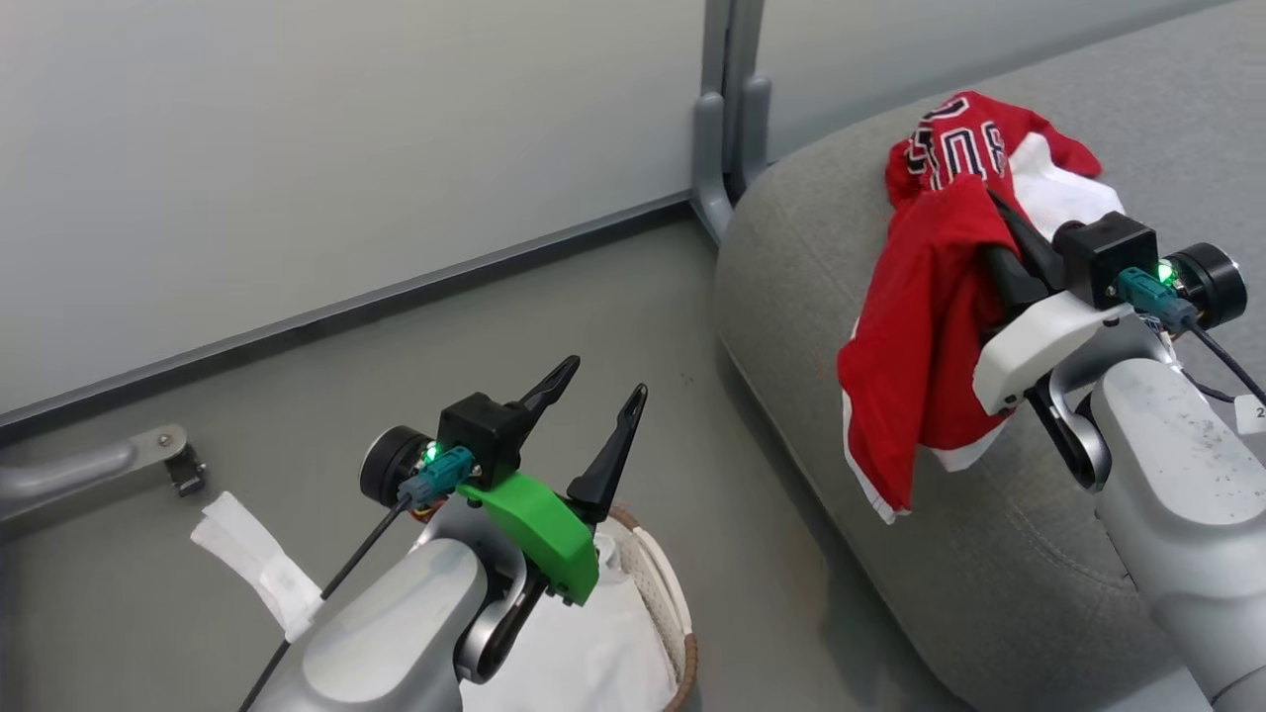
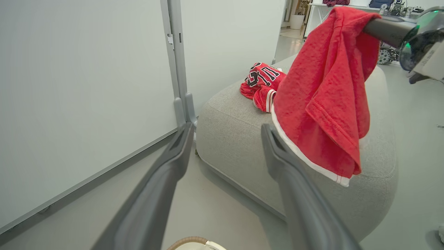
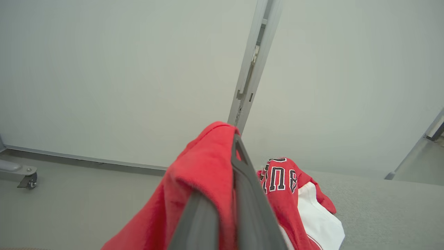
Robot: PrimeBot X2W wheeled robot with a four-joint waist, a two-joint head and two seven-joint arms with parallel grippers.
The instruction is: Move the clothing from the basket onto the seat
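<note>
The clothing (image 1: 920,336), a bright red garment with white trim, hangs from my right gripper (image 1: 994,203) over the front edge of the grey seat (image 1: 791,257). In the right wrist view the right gripper (image 3: 236,142) is shut on the red fabric (image 3: 201,180). A second red piece with black-and-white lettering (image 1: 954,138) lies bunched on the seat, next to white cloth (image 1: 1068,188). My left gripper (image 1: 598,391) is open and holds nothing, above the basket (image 1: 684,643). The left wrist view shows the left gripper (image 2: 227,139), the hanging clothing (image 2: 322,97) and the basket rim (image 2: 187,240).
A plain white sheet (image 1: 593,643) lies in the basket. A strip of white material (image 1: 257,564) hangs over the basket rim. Pale partition panels with a grey post (image 1: 727,119) stand behind the seat.
</note>
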